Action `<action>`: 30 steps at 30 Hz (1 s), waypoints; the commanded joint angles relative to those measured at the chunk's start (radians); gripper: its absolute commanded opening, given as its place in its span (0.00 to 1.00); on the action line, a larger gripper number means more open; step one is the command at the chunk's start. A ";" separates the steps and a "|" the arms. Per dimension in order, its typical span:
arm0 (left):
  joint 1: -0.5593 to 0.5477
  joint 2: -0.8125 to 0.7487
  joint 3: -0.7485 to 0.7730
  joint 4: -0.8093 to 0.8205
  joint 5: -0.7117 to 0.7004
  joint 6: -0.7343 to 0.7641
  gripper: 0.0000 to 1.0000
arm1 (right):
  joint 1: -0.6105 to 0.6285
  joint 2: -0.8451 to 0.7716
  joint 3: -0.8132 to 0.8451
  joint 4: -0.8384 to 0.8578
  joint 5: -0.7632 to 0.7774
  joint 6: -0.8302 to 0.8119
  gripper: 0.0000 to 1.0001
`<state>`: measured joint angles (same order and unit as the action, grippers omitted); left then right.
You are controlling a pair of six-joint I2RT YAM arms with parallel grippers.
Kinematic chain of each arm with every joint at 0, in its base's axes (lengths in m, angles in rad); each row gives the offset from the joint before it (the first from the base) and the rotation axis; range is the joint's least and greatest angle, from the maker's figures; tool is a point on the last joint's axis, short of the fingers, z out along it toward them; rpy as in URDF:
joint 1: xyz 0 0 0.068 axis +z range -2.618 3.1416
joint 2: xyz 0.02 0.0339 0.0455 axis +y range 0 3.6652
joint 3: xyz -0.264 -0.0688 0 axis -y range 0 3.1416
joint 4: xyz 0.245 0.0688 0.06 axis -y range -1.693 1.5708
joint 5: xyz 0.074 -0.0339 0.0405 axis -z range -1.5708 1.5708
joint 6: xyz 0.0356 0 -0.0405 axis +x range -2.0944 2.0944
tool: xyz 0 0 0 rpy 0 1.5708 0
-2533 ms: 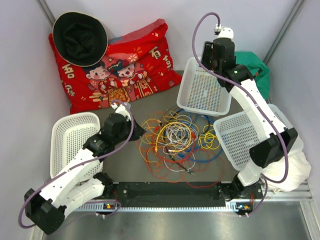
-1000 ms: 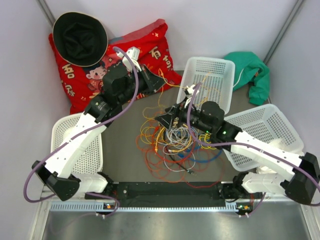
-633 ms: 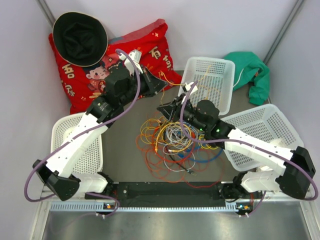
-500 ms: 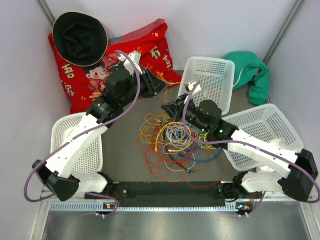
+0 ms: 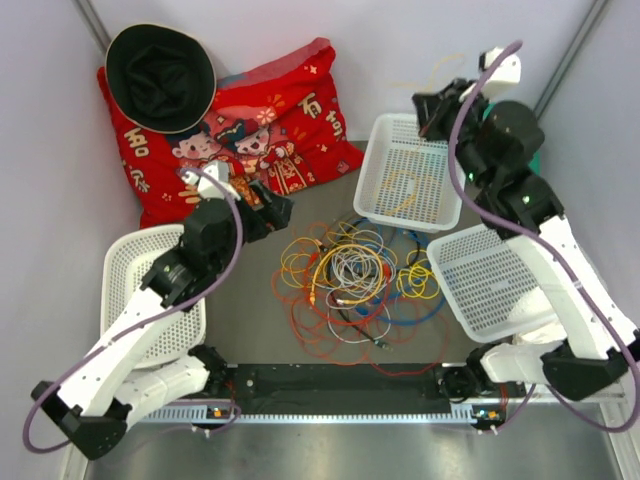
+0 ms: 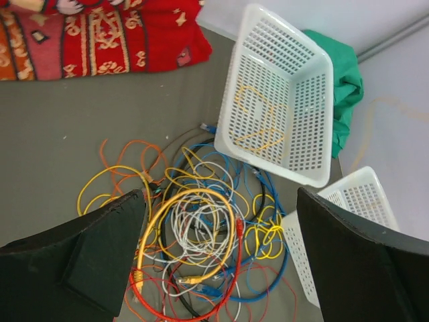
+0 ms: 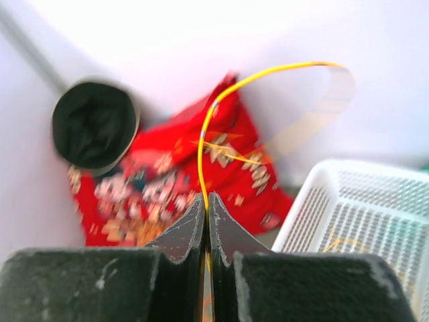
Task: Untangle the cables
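The cables (image 5: 350, 275) lie in a loose tangle of yellow, orange, red, white, blue and black on the grey mat between the arms. In the left wrist view the same tangle (image 6: 201, 235) sits below my left gripper (image 6: 221, 255), which hangs open above it with nothing between its fingers. From above, the left gripper (image 5: 272, 208) is at the pile's left edge. My right gripper (image 5: 428, 110) is raised over the back basket, shut on a thin yellow cable (image 7: 204, 134) that arcs up from its tips. Another yellow cable (image 5: 400, 188) lies inside that basket.
Three white mesh baskets: back (image 5: 385, 135), right (image 5: 490, 290), left (image 5: 135, 265). A red printed cushion (image 5: 250, 130) with a black hat (image 5: 160, 75) fills the back left. Green cloth (image 6: 347, 74) lies to the right of the back basket. Walls close in on both sides.
The left gripper opened and drew back from the cushion toward the left basket. The right gripper shut on a yellow cable at the pile and swung it up and back over the back basket.
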<state>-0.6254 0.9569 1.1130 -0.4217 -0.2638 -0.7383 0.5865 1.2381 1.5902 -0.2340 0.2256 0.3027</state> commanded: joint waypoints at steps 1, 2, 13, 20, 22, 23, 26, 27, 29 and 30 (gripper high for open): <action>0.000 -0.128 -0.117 0.027 -0.084 -0.052 0.99 | -0.111 0.127 0.163 -0.114 0.004 -0.008 0.00; -0.002 -0.142 -0.157 0.024 -0.081 -0.058 0.99 | -0.123 0.148 0.184 -0.117 0.009 -0.007 0.00; 0.000 -0.215 -0.380 -0.018 0.017 -0.196 0.99 | -0.248 0.434 0.165 -0.022 -0.002 0.075 0.00; 0.000 -0.219 -0.467 -0.031 0.032 -0.220 0.99 | -0.269 0.534 0.106 0.016 0.046 0.062 0.00; 0.000 -0.219 -0.485 -0.029 0.037 -0.225 0.99 | -0.274 0.543 0.084 0.015 0.031 0.067 0.00; 0.000 -0.218 -0.492 -0.022 0.038 -0.228 0.99 | -0.274 0.546 0.076 0.012 0.041 0.069 0.00; 0.000 -0.213 -0.510 -0.003 0.047 -0.236 0.99 | -0.275 0.547 0.039 -0.008 0.058 0.070 0.00; 0.000 -0.207 -0.510 -0.003 0.052 -0.236 0.99 | -0.275 0.540 0.034 -0.016 0.064 0.069 0.00; -0.002 -0.199 -0.506 -0.005 0.061 -0.234 0.99 | -0.275 0.520 0.002 -0.025 0.058 0.065 0.00; 0.000 -0.198 -0.502 -0.015 0.063 -0.234 0.99 | -0.275 0.483 -0.043 -0.022 0.058 0.068 0.00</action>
<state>-0.6254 0.7513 0.6102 -0.4713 -0.2195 -0.9607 0.3183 1.7885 1.6142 -0.2733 0.2619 0.3637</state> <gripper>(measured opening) 0.987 0.006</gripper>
